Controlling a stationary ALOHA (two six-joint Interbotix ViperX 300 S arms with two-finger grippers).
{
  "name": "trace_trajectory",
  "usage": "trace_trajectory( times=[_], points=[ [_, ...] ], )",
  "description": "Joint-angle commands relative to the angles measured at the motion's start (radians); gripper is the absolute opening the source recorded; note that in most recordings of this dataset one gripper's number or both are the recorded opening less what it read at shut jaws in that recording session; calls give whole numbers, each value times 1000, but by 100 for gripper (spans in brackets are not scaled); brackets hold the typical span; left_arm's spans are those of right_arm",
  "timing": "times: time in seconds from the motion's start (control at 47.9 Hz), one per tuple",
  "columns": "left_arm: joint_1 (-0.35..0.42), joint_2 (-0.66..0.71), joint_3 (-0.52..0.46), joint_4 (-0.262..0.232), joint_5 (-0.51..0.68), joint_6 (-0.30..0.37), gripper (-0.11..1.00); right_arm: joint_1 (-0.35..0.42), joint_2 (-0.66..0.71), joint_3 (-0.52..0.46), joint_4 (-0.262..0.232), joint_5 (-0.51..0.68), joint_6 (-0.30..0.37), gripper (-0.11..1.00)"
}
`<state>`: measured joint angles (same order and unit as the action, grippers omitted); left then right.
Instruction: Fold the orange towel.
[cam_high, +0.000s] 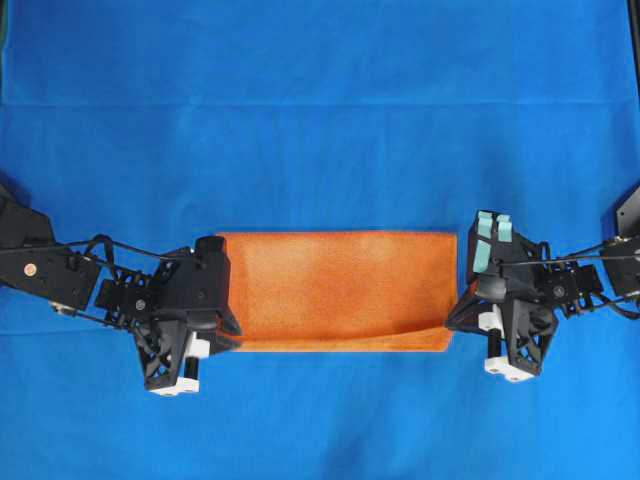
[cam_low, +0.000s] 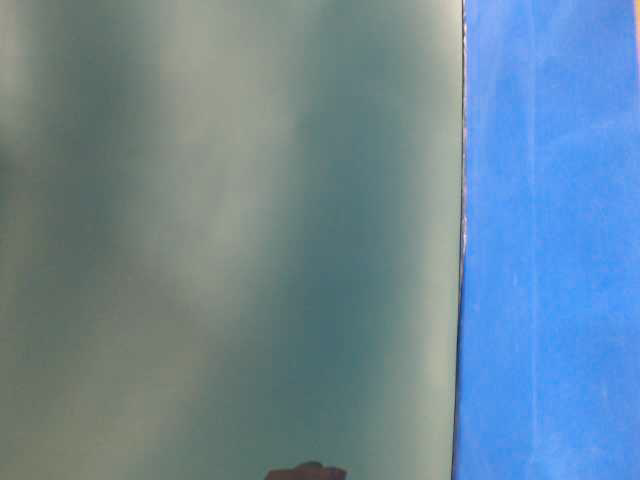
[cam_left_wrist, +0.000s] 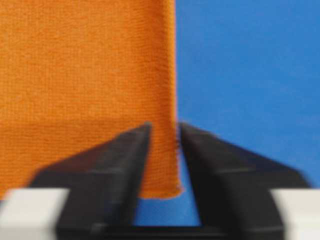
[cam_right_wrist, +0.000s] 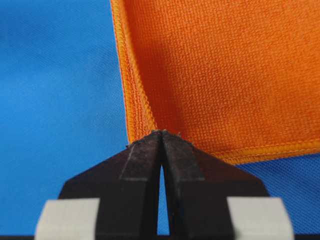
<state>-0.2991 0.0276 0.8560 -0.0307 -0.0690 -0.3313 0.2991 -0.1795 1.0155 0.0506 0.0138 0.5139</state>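
Observation:
The orange towel (cam_high: 340, 290) lies folded into a wide rectangle on the blue cloth. My left gripper (cam_high: 228, 328) is at its lower left corner. In the left wrist view (cam_left_wrist: 165, 131) its jaws stand a little apart, with the towel's (cam_left_wrist: 85, 75) corner strip between them and blue showing beside it. My right gripper (cam_high: 457, 318) is at the lower right corner. In the right wrist view (cam_right_wrist: 161, 133) its tips meet on the towel's (cam_right_wrist: 225, 65) hemmed corner. The towel's edge there is raised slightly off the layer beneath.
A blue cloth (cam_high: 320, 120) covers the whole table, with a crease line across the far part. The table-level view shows only a blurred grey-green surface (cam_low: 220, 240) and a strip of blue cloth (cam_low: 550, 240).

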Motion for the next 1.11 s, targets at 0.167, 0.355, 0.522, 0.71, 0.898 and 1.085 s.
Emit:
trace_trajectory(
  times=[0.167,0.355,0.522,0.71,0.898,1.085],
  points=[
    [8,-28,-18,2,15,9,71,5,-11,-25,0,3,17,48],
    [28,-109,-17,2,98,17,66,-2,-64,-35,-35,69,9,63],
    [106,-175,-2,8,144,28,66,-72,-127,-34,-106,126,9,63],
    [209,-190,15,6,144,124,66,-221,-152,-26,-187,158,9,63],
    [258,-192,20,6,144,186,66,-279,-149,-29,-224,178,9,63],
    [272,-167,20,6,140,189,66,-293,-118,-28,-232,169,9,63]
  ],
)
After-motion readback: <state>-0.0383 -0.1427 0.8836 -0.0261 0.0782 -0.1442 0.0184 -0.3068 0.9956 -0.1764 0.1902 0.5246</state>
